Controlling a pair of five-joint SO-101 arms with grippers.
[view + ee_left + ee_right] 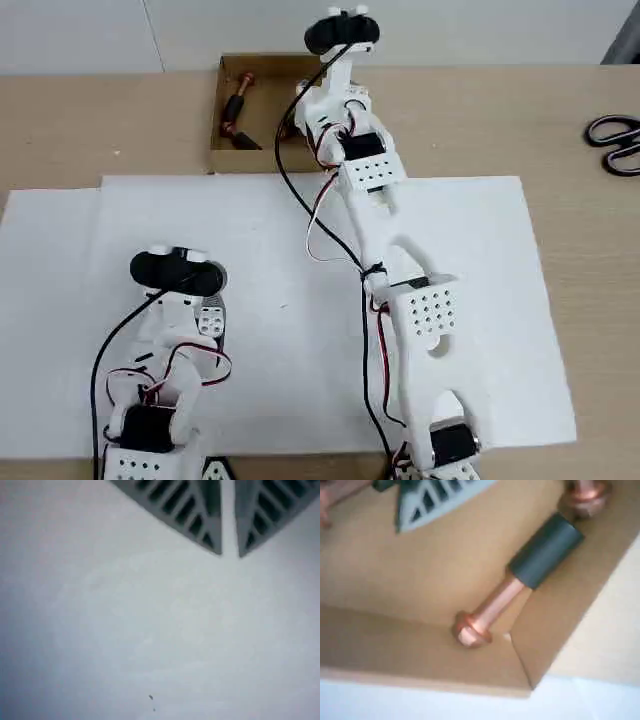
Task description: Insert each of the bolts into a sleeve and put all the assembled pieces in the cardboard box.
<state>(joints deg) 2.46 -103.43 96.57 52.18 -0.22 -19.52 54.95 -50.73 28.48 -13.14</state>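
The cardboard box [216, 150] sits at the table's far edge. Two copper bolts in black sleeves [238, 105] lie at its left side. In the right wrist view one assembled piece [520, 587] lies in a corner of the box [420, 660], and the head of the other bolt [582, 495] shows past it. My right gripper [298, 108] hangs over the right part of the box; beside it [400, 515] is a blurred copper and dark shape. My left gripper [229, 554] is shut and empty, low over the white paper [150, 630] at the near left [214, 300].
A large white paper sheet [280, 300] covers the middle of the table. Scissors [615, 140] lie at the far right edge. The right arm stretches across the sheet from the near edge to the box, with cables hanging off it.
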